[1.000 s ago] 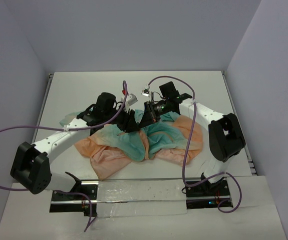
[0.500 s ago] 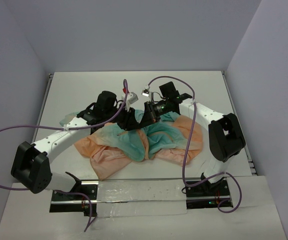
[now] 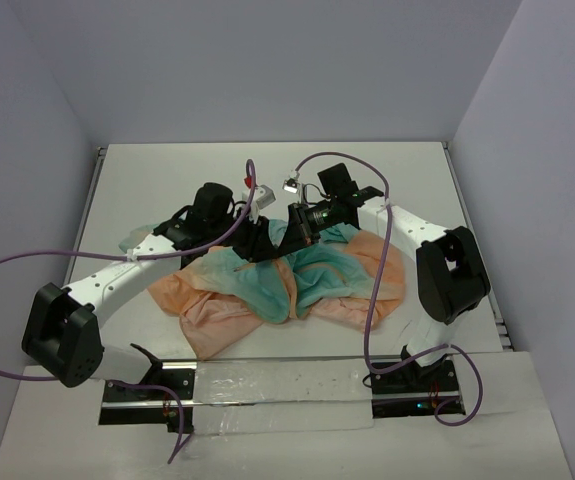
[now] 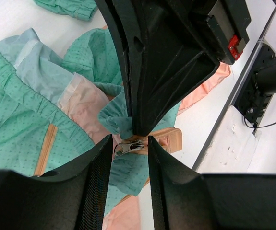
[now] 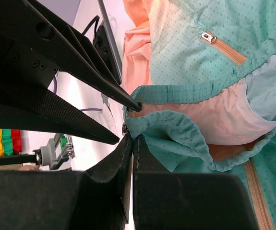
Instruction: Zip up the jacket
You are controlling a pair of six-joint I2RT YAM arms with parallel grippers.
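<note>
Teal jacket [image 3: 297, 285] cloth sits clamped in our right claw [image 5: 130, 142]; our left claw [image 4: 130, 140] gapes around the slider [image 4: 127, 147], so we judge zipping unstarted.

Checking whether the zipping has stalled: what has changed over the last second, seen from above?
Nothing visibly changed. The right end effector stays shut on a teal fold of the jacket. The left end effector stays open, with the zipper pull showing in the gap in its wrist view.

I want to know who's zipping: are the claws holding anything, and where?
The right claw pinches the jacket by its green edge. The left claw is open around the zipper tab, holding nothing.
</note>
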